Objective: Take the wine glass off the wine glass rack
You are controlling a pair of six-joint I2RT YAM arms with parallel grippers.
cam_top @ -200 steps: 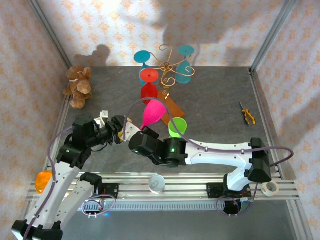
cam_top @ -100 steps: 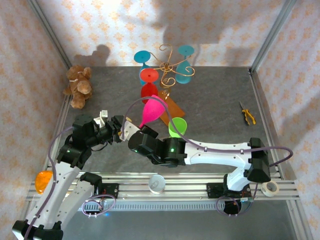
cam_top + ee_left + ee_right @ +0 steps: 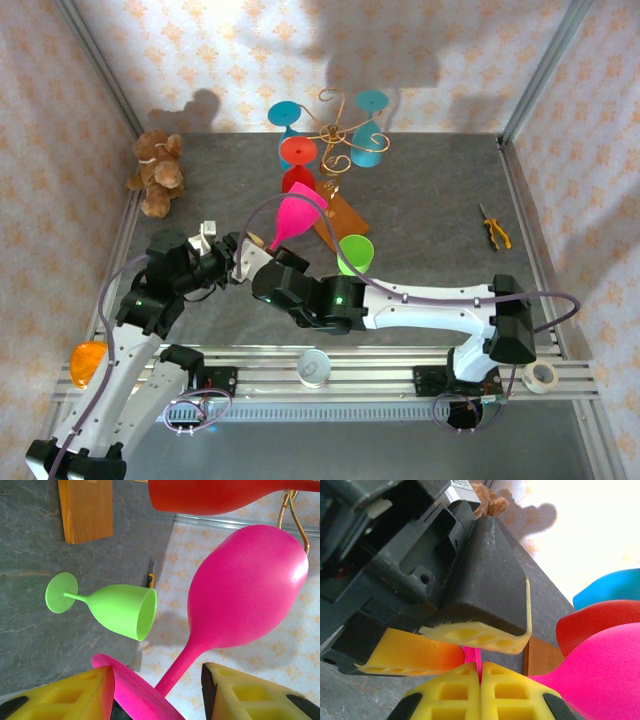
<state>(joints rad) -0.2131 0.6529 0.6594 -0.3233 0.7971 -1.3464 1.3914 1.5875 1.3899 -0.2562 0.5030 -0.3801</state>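
A pink wine glass (image 3: 292,222) hangs tilted in the air in front of the wine glass rack (image 3: 335,132), clear of its gold arms. My right gripper (image 3: 262,260) is shut on the edge of its foot. My left gripper (image 3: 237,263) faces it from the left. In the left wrist view its yellow fingers (image 3: 250,695) stand apart on either side of the pink stem (image 3: 180,667) and foot (image 3: 135,690). One pad lies against the foot and the other is off the stem. Red and blue glasses (image 3: 298,152) still hang on the rack.
A green wine glass (image 3: 355,253) stands beside the rack's wooden base (image 3: 343,213). A teddy bear (image 3: 155,172) sits at the far left and pliers (image 3: 495,230) lie at the right. A white cup (image 3: 314,366) and a tape roll (image 3: 541,376) rest on the near rail.
The right arm has carried the pink glass leftward, toward the left gripper. The left jaws have narrowed around the glass's foot and stem.
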